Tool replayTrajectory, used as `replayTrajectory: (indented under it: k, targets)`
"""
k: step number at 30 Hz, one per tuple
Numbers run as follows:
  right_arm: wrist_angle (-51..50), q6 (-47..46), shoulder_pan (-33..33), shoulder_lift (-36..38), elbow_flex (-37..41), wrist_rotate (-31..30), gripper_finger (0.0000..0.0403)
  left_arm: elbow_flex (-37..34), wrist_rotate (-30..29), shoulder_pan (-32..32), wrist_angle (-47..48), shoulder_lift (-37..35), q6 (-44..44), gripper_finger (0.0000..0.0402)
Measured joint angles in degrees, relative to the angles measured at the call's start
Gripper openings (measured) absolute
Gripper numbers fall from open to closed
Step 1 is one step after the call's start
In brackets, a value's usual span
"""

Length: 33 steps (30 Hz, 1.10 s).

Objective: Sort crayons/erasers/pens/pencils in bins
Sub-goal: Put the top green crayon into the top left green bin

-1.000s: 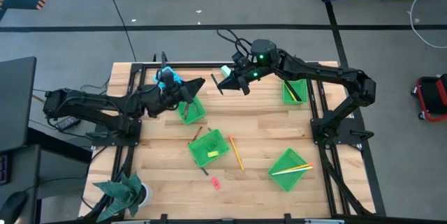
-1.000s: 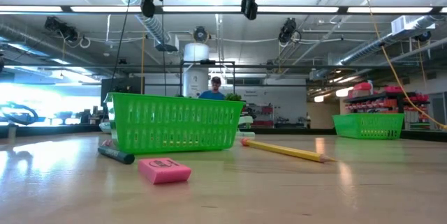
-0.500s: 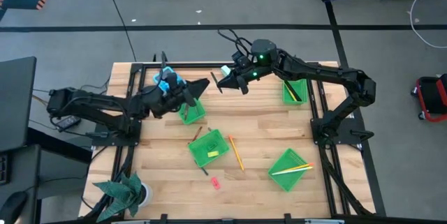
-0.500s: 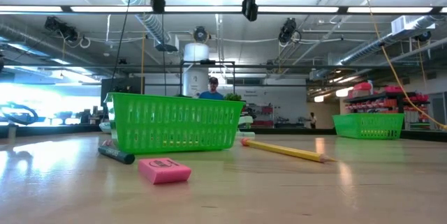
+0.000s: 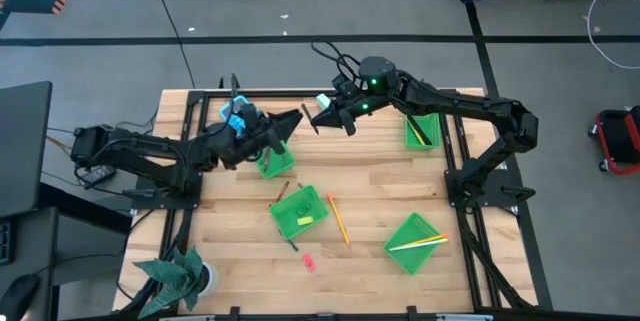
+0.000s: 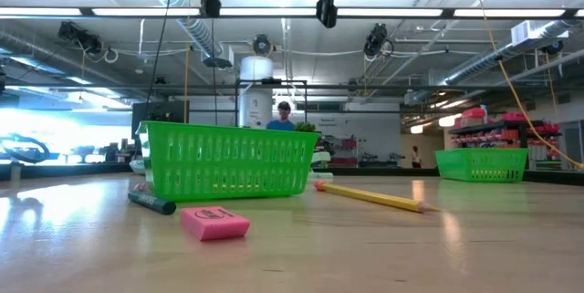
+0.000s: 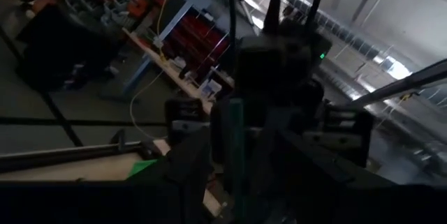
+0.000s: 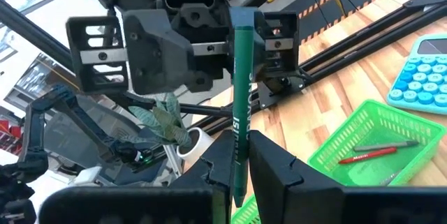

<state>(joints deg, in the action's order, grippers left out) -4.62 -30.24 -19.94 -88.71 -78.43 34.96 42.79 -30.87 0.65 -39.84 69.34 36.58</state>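
My right gripper (image 5: 322,118) is shut on a dark green stick (image 8: 242,98), high over the table's far middle. My left gripper (image 5: 294,120) is open and faces it from the table's left. Its fingers stand close by the stick's free end (image 8: 242,35) and show no touch. Below it stands a green bin (image 5: 273,157) holding a red crayon (image 8: 369,155) and a grey pen (image 8: 383,144). Three more green bins stand at the centre (image 5: 299,211), near right (image 5: 415,241) and far right (image 5: 421,129). My right gripper pinches the green stick near one end (image 8: 237,155) between its two fingers. The fingers come about level from the table's right and lie across the stick. The stick is lifted clear of the table, its long free end sticking out toward my left gripper.
Loose on the wood lie a yellow pencil (image 5: 337,218), a pink eraser (image 5: 308,260), a dark crayon (image 5: 291,245) and a brown stick (image 5: 281,191). A blue calculator (image 8: 422,77) lies at the far left and a potted plant (image 5: 180,276) stands at the near left corner.
My left gripper has gone toward the table's right, closing in on my right gripper and the green stick. My right gripper and the stick have kept still.
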Motion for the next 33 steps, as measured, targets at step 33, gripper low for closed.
replayTrajectory:
  k: [33]
  targets:
    - [-1.5, 0.8, 1.9, 0.0, 0.1, -0.1, 0.0044, 0.0, 2.6, 0.7, -3.6, 3.8, -1.2, 0.0172]
